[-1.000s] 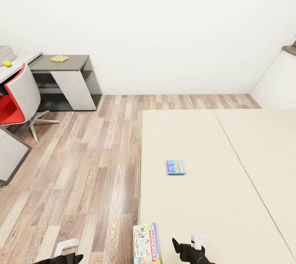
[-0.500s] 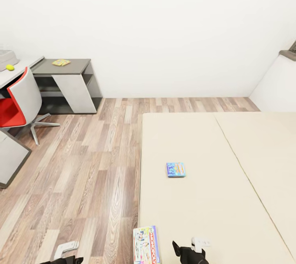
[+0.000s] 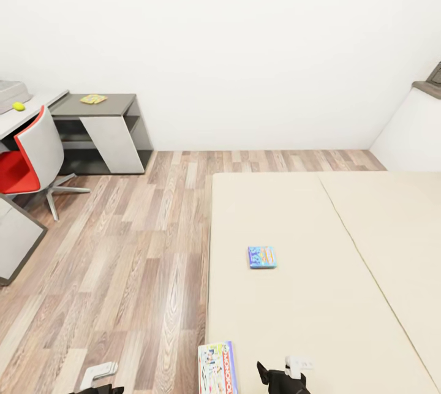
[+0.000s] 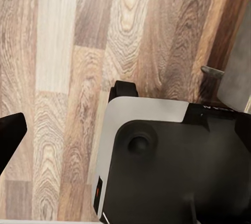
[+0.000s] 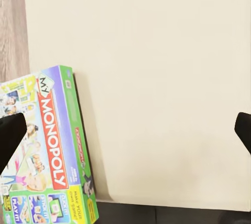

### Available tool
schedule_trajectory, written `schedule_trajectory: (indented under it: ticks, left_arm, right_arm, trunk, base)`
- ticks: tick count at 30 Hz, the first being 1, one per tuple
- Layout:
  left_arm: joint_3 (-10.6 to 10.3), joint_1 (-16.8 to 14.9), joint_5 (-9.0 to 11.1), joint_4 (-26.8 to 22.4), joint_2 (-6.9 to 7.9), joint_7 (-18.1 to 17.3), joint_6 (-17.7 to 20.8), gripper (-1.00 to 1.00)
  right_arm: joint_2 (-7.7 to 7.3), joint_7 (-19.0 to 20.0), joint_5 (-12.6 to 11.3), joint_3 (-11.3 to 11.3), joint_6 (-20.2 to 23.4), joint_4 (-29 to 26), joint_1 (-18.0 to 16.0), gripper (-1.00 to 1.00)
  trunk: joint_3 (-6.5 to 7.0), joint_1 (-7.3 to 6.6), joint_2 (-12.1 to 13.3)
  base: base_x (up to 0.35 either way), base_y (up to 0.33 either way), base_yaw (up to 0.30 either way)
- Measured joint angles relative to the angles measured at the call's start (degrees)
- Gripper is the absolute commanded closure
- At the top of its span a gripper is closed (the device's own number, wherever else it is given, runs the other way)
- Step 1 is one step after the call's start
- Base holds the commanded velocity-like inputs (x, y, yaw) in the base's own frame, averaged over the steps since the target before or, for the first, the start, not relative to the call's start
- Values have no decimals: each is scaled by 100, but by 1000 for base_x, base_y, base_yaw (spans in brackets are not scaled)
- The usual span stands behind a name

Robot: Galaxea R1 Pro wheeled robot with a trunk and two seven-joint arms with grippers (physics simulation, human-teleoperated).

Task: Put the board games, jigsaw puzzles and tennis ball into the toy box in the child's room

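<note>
We see the Monopoly board game (image 3: 217,367) lying flat at the near corner of the bed (image 3: 318,296), with the small blue board game (image 3: 262,257) farther up the mattress. The right gripper (image 5: 125,130) hovers over the bed beside the Monopoly box, fingers spread wide and empty. The left gripper (image 3: 98,386) hangs above the wooden floor (image 3: 122,247); we cannot tell its finger spacing. The tennis ball (image 3: 19,106) rests on the distant table (image 3: 30,109).

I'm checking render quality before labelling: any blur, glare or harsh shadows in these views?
Head view: sharp, evenly lit, no glare, wall near-white. Right wrist view: crisp lettering on the Monopoly box, with a soft shadow on the bed beside it. Left wrist view: wood grain sharp on the floor.
</note>
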Motion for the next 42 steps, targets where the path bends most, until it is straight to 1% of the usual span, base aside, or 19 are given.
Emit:
schedule_trajectory:
  ticks: [6,12,16,37,42]
  left_arm:
    - [0,18,0,0,-3,1,0,-100]
    - [0,21,0,0,-4,1,0,-100]
    - [0,22,0,0,-5,1,0,-100]
    - [0,35,-7,0,-29,1,0,-100]
    - [2,50,-4,-2,-31,1,-85,-100]
  right_arm:
    - [0,-154,31,1,-20,52,0,-100]
    - [4,-290,49,-3,-309,397,-4,-100]
    - [2,-313,51,-6,-376,501,-7,-100]
    - [1,-321,52,-6,-400,538,-6,-100]
    - [1,-321,56,-7,-400,540,-6,-100]
  trunk:
    - [57,0,0]
    - [114,0,0]
    - [152,0,0]
    - [351,0,0]
    - [399,0,0]
  base:
    - [0,0,0]
    - [0,0,0]
    - [0,0,0]
    - [0,0,0]
    - [0,0,0]
